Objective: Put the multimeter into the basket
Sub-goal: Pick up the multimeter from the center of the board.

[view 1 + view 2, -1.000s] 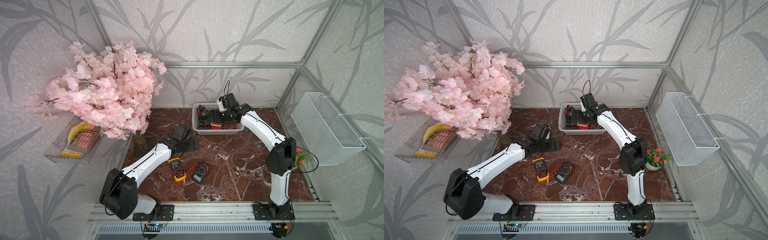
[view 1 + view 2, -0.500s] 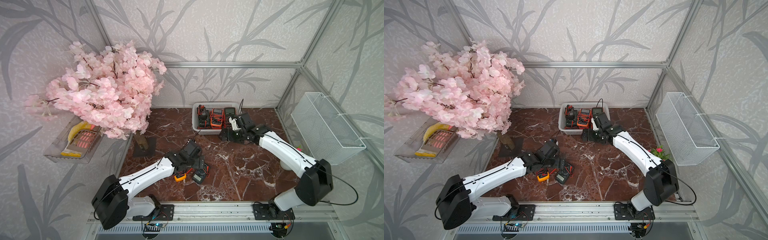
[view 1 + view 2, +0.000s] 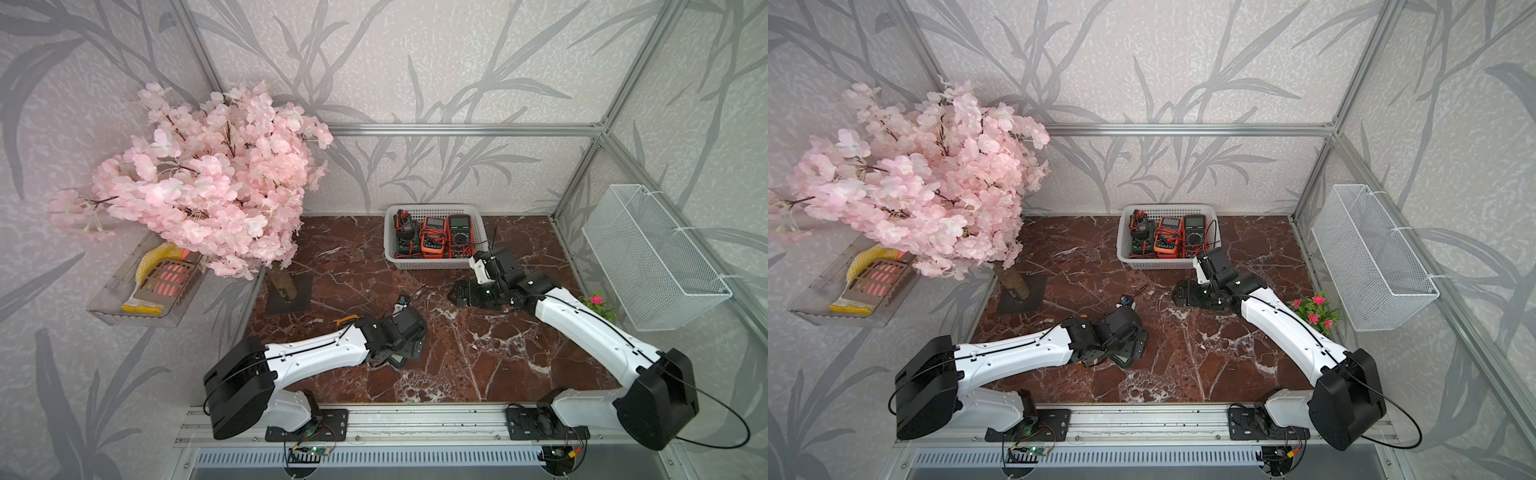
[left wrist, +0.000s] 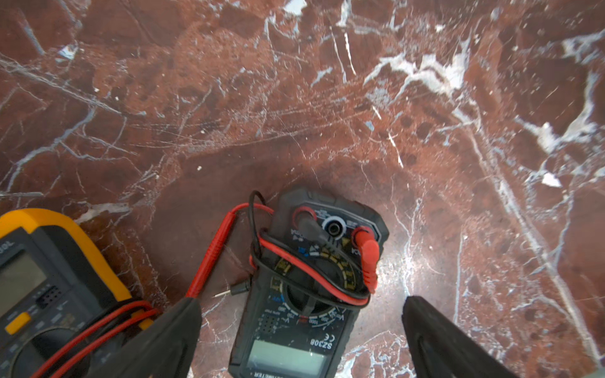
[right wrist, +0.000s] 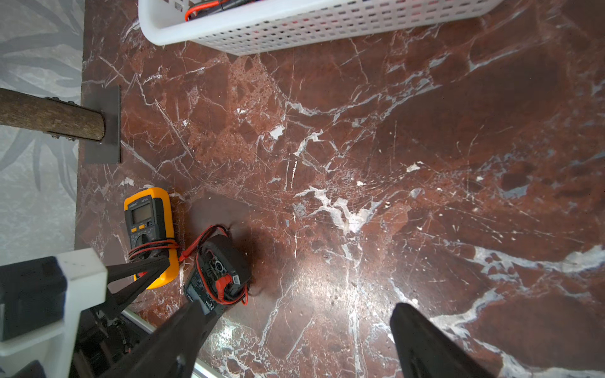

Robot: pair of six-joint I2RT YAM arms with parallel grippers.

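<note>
The left gripper (image 4: 301, 301) stands wide open, the black multimeter (image 4: 288, 327) lying flat on the marble (image 4: 327, 98) between its fingers (image 4: 163, 337), both clear of its body. A yellow multimeter (image 4: 49, 278) sits just outside one finger. The right gripper (image 5: 299, 311) is open and empty, the basket (image 5: 294, 29) well ahead of its fingertips

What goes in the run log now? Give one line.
left fingers: open, straddling black rectangular plastic multimeter on red marble table | right fingers: open, empty | low white perforated plastic basket: multimeters inside
</note>
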